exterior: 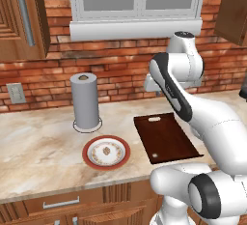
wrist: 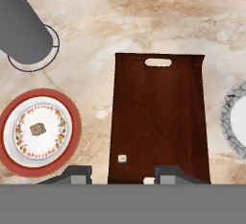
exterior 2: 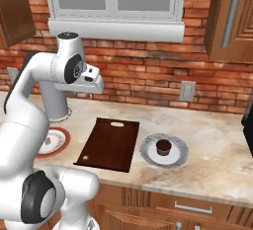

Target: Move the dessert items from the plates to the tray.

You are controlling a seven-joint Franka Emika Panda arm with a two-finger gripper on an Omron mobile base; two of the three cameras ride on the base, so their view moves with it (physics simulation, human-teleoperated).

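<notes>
Small pale tan piece (wrist: 122, 158) lying on the tray (wrist: 158, 117), near the short end away from the slot handle, seen in the hand view just above and between the two finger tips of the end effector (wrist: 122, 176). Same speck visible on the board in the left base view (exterior: 155, 155). Dark brown cupcake-like piece (exterior 2: 163, 147) sitting upright in the middle of the pale grey plate (exterior 2: 148, 156), just beside the tray's long edge, off to one side of the end effector. Red-rimmed plate (wrist: 72, 127) lying near the tray's other long edge, ornamented centre showing. End effector poised well above the tray, finger tips spread wide apart, nothing between them. Grey cylinder (exterior: 85, 101) standing upright on the marble table (exterior: 38, 147) behind the red-rimmed plate, before the brick wall (exterior: 116, 69).
</notes>
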